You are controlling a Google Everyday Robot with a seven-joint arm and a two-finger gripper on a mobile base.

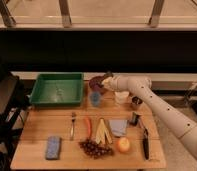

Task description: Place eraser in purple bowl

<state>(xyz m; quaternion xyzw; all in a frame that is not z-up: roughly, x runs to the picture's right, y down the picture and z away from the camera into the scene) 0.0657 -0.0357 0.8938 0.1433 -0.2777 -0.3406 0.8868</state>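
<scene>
1. Camera view: the pincer (106, 80) sits just above the centre of the frame, at the right rim of the purple bowl (95, 83). It is on the end of a white arm (157, 107) that reaches in from the lower right.
2. Whether the pincer is clenched or released cannot be told. The eraser cannot be picked out, either at the pincer or in the bowl.
3. The bowl stands at the back of the wooden counter (37, 135), just right of a green tray (57, 90). A blue cup (95, 99) stands just in front of it.
4. Lower in the frame lie a fork (72, 125), grapes (94, 148) and a blue sponge (53, 147).
</scene>
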